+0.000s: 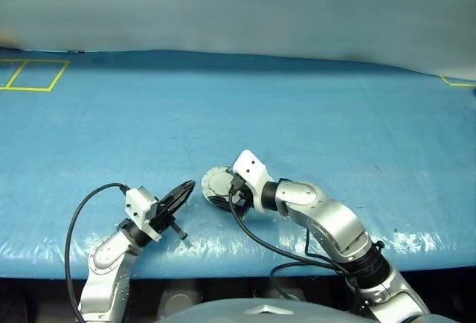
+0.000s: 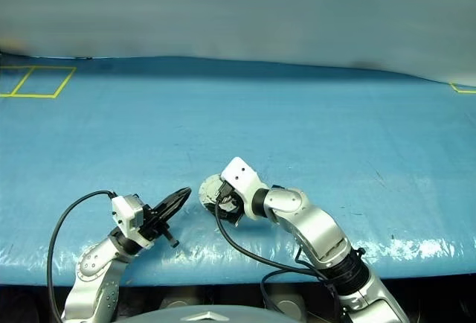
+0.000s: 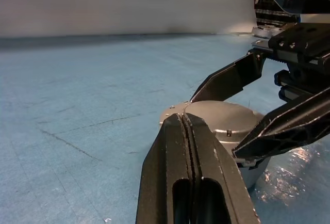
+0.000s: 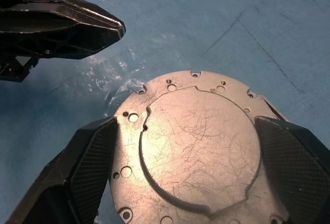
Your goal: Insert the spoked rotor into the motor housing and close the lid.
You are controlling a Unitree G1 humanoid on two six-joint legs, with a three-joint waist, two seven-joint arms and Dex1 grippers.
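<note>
Straddling the closed motor housing [image 4: 191,152], the right gripper [image 4: 191,175] has its two black fingers spread wide, one on each side of the round grey body. In the right wrist view the textured pads [image 4: 93,157] sit right at the edge of the disc, though whether they actually press on it cannot be told from here. The face turned up toward that camera is the lid [image 4: 198,146], plain scratched metal with a raised round centre and small holes around its flange (it lies flat on top, shut over the cup below).

In the left eye view the housing [image 1: 217,186] rests on the blue table cover [image 1: 312,114], a little left of the frame's centre and in its lower half, with the right gripper [image 1: 232,189] reaching in from the lower right, its white wrist block just beside the puck.

Left of it in the same view is the left gripper [image 1: 181,195], clenched with nothing between its fingers; its tips point toward the housing but stay apart from it. The left wrist view shows those two fingers [image 3: 172,182] pressed together along a thin seam, the grey puck [image 3: 227,123] standing beyond them and the other arm's open fingers framing it.

Yellow tape lines [image 1: 30,76] mark out squares at the upper left of the frame, far from both arms.
</note>
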